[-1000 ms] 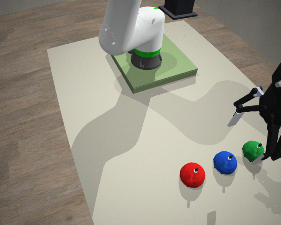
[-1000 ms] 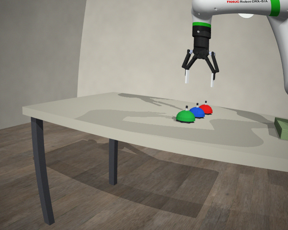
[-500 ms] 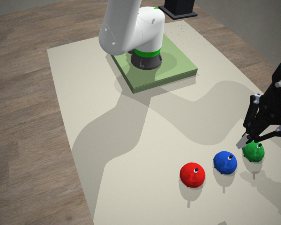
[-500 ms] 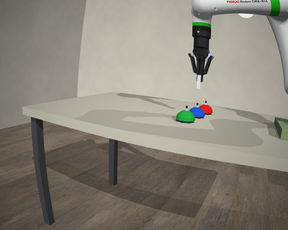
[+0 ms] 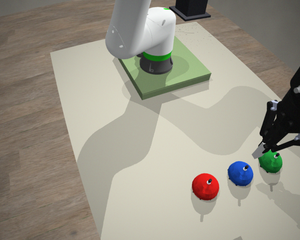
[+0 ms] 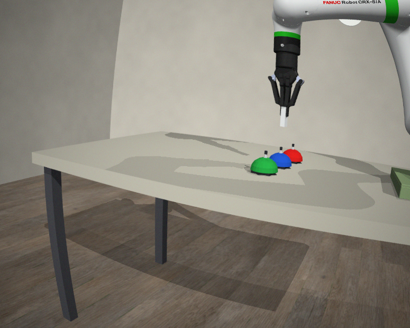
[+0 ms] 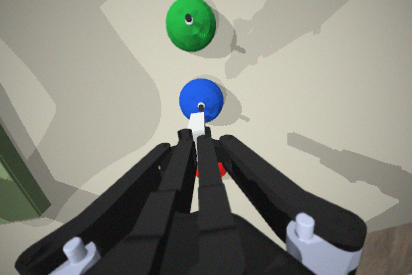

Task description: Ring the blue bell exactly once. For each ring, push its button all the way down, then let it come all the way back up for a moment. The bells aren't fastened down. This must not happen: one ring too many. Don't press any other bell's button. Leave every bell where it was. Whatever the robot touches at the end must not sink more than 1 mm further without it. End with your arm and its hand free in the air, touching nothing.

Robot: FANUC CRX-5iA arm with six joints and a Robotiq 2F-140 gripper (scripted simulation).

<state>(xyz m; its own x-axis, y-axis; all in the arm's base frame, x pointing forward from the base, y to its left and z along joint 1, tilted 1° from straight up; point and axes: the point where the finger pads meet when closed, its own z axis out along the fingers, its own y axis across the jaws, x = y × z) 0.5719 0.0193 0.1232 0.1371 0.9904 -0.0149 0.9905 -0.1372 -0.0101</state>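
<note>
The blue bell point(image 5: 240, 173) sits on the table between the red bell point(image 5: 205, 186) and the green bell point(image 5: 270, 161), each with a small dark button on top. The three bells also show in the side view: blue point(image 6: 280, 158), red point(image 6: 292, 154), green point(image 6: 264, 165). My gripper point(image 6: 283, 119) is shut and empty, its white fingertips pressed together, hanging well above the bells. In the wrist view the gripper's fingertips point(image 7: 197, 123) sit just short of the blue bell point(image 7: 201, 98); the red bell is mostly hidden behind the fingers.
The arm's base stands on a green plate point(image 5: 165, 69) at the far end of the table. A dark block point(image 5: 190, 9) stands on the floor beyond the table. The bells lie near the middle of the table's width.
</note>
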